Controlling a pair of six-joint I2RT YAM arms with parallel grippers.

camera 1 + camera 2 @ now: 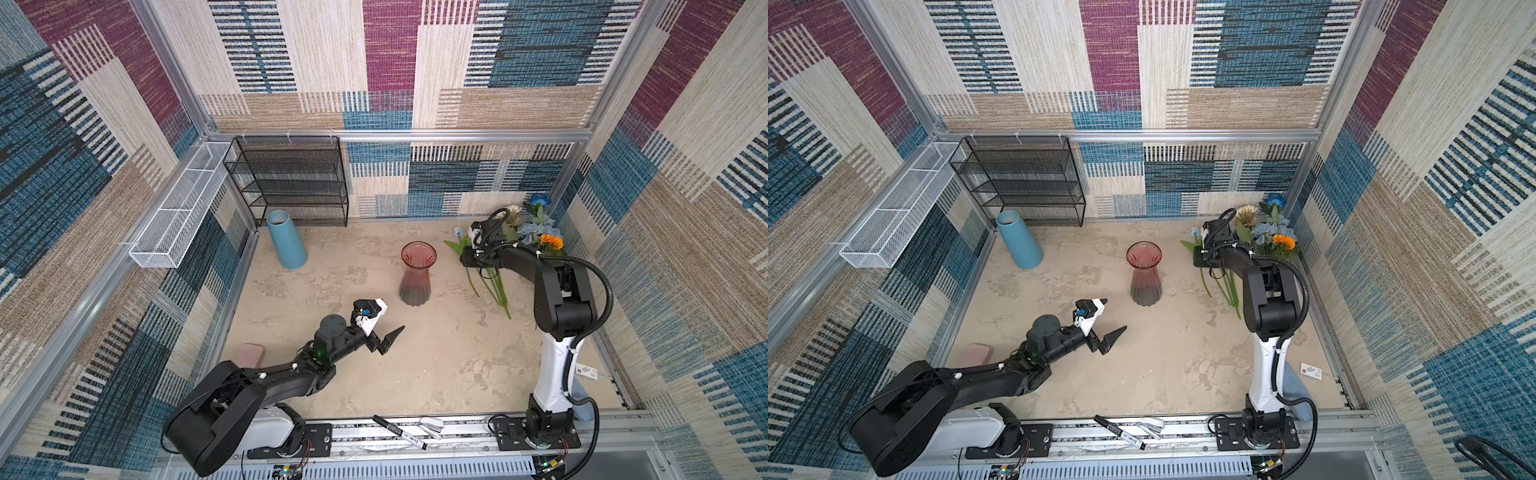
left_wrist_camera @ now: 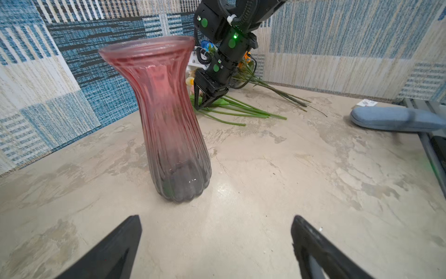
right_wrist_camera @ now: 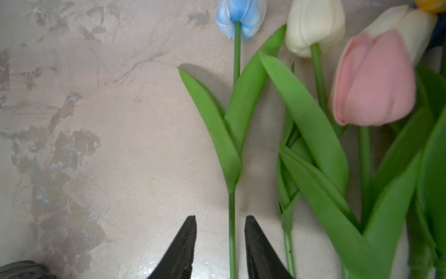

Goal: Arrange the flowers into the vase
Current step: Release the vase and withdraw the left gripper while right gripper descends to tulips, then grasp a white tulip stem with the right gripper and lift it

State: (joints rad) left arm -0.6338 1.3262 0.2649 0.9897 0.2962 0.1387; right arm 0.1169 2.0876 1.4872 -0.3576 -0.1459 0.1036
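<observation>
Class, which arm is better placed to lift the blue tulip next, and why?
Right. The right gripper straddles the stem of the blue tulip; the left gripper hangs open by the vase, far from the flowers.

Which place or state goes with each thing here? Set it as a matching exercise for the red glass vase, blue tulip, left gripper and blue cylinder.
Things:
1. red glass vase
2. blue tulip
3. left gripper
4. blue cylinder

Places and states:
A. jaws wide apart, holding nothing
B. stands by the black mesh rack
C. upright and empty, in the middle of the table
D. lying flat, stem between the fingers of the right gripper, not yet pinched

Pairs: 1-C, 2-D, 3-A, 4-B
</observation>
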